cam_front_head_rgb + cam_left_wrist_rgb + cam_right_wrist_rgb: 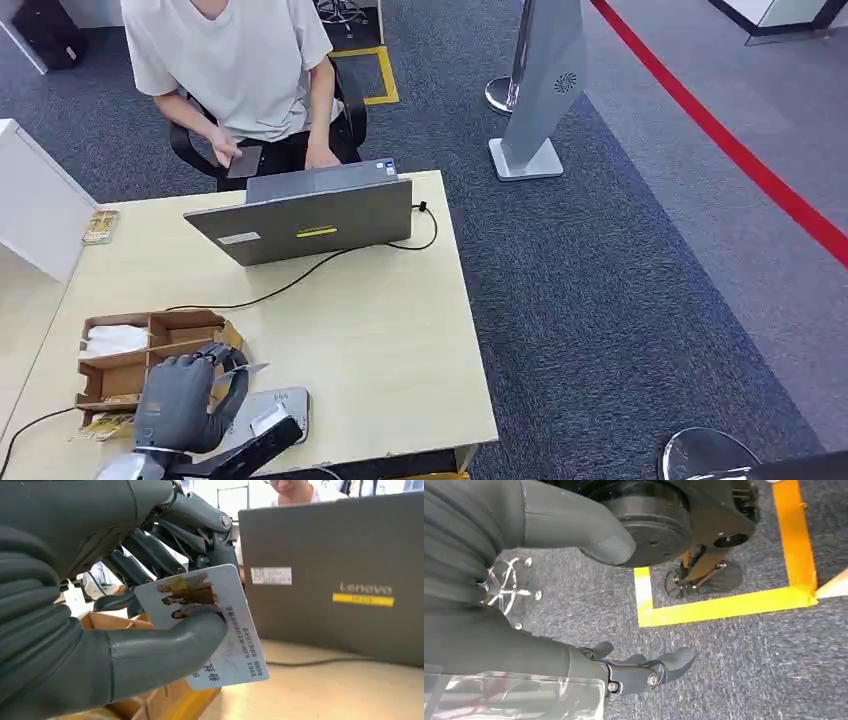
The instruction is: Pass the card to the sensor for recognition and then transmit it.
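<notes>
At seven o'clock on the bench (380, 330), the left hand (180, 400) pinches the card (210, 625) above the sensor (280, 410); the right hand (644, 672) hangs with fingers apart, holding nothing.

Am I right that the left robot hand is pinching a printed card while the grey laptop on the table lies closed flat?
Not quite. The left robot hand does pinch the printed white plastic card, but the grey Lenovo laptop on the pale wooden table stands open, its lid raised toward the robot. The head view shows this.
</notes>
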